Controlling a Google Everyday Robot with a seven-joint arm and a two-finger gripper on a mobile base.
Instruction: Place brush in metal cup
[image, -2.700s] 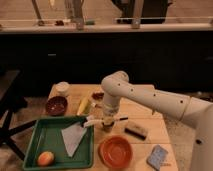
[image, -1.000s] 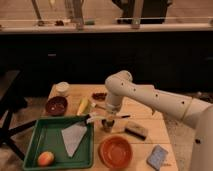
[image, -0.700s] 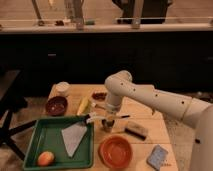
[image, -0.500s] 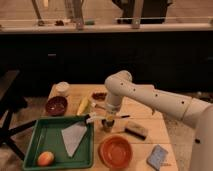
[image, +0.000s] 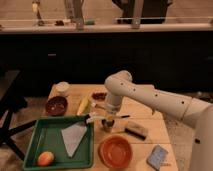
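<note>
Gripper: the gripper (image: 107, 118) hangs at the end of the white arm (image: 150, 97), low over the middle of the wooden table (image: 145, 116), directly above the metal cup; how far it is spread, and whether it actually grips anything, I cannot tell.

Brush: the brush (image: 106, 118) lies roughly level across the cup's mouth right under the gripper — pale handle reaching left toward the tray, dark end pointing right toward the block. It looks carried, not resting in the cup, though that is a judgement.

Metal cup: the metal cup (image: 107, 125) stands upright just right of the green tray (image: 50, 135), just above the orange bowl (image: 116, 151) in the view and near the dark block (image: 135, 130).

Step in hand: most likely about to let go of the brush at the cup.

How to do it well: the brush is long and the cup small, so a level brush would only bridge the rim. Tip one end down, centre that end over the opening, and lower it until it reaches the bottom before letting go — slowly, since a light cup could tip over under a sideways push.

Risks: the brush toppling out toward the tray, or the cup sliding into the block.

Also on the table: a dark red bowl (image: 56, 105), a white cup (image: 62, 88).
</note>
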